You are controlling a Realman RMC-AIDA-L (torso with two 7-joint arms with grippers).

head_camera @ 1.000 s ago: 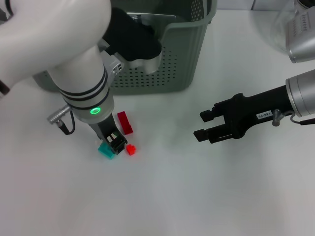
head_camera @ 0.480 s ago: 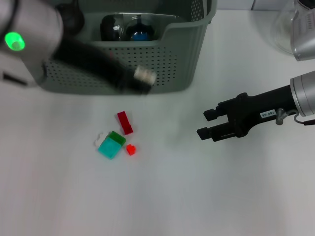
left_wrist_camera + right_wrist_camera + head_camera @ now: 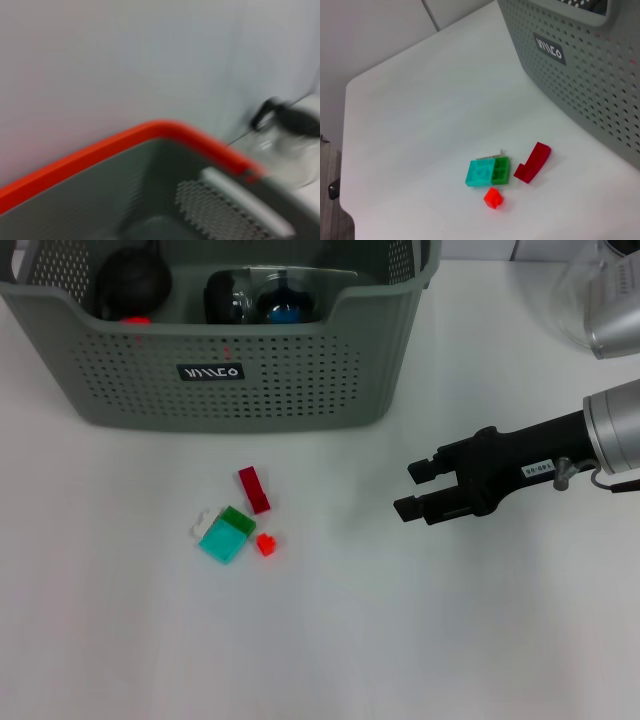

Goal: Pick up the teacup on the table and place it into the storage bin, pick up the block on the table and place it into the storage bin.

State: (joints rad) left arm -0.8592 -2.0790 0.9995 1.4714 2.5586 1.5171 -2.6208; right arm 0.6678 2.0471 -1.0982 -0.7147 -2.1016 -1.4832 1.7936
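The grey-green storage bin (image 3: 300,380) stands at the back of the table. Inside it lie a black round object (image 3: 130,280) with a small red piece (image 3: 136,319) beside it, and a dark glassy item with a blue centre (image 3: 262,298); I cannot tell which is the teacup. In front of the bin lie a dark red block (image 3: 254,489), a green block (image 3: 237,519), a teal block (image 3: 221,541), a white piece (image 3: 203,523) and a small red block (image 3: 265,544). My right gripper (image 3: 413,490) hovers open and empty to their right. The left gripper is out of view.
A clear glass vessel (image 3: 578,290) stands at the table's far right corner. The right wrist view shows the blocks (image 3: 480,173) near the bin's wall (image 3: 580,65). The left wrist view is blurred, showing an orange rim (image 3: 150,132) over a grey wall.
The left arm, low over the blocks a second ago, swung up past the bin and left the head view. The green and white pieces now show. The right gripper barely moved.
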